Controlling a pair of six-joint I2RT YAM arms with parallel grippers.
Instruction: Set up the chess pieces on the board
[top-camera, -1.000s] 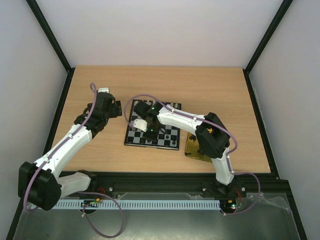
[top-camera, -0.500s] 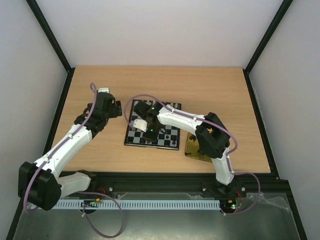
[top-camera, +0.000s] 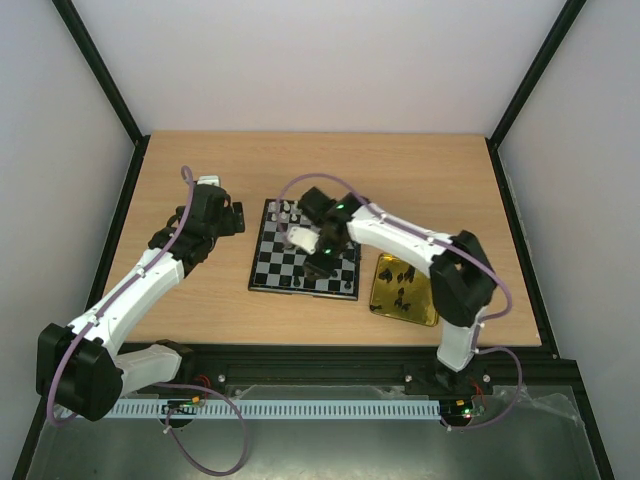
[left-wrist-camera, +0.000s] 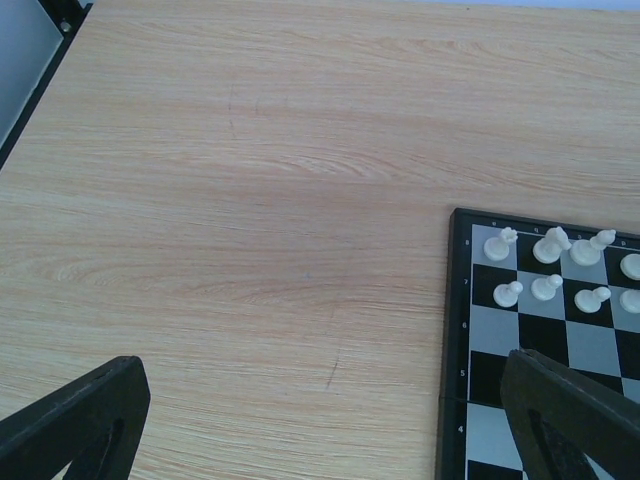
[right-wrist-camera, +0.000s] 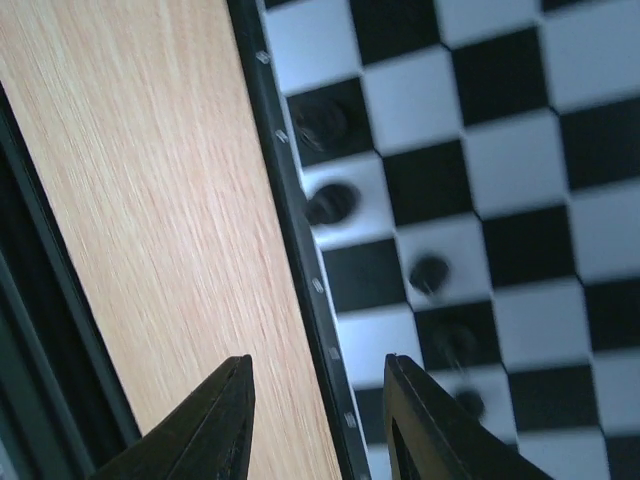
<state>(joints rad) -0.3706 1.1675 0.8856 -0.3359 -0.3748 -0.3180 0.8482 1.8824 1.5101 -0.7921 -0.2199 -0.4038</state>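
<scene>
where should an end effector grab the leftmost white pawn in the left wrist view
Probably its rounded head, coming straight down from above. The leftmost white pawn stands upright on the board, with a white piece right behind and a second pawn beside it, so a sideways approach risks knocking them.

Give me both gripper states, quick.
Left gripper: open, holding nothing.
Right gripper: open, holding nothing, over the board edge.

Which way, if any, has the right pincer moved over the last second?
Yes. In the top view, the right pincer has shifted rightward across the chessboard, toward the gold tray at the board's right edge.
</scene>
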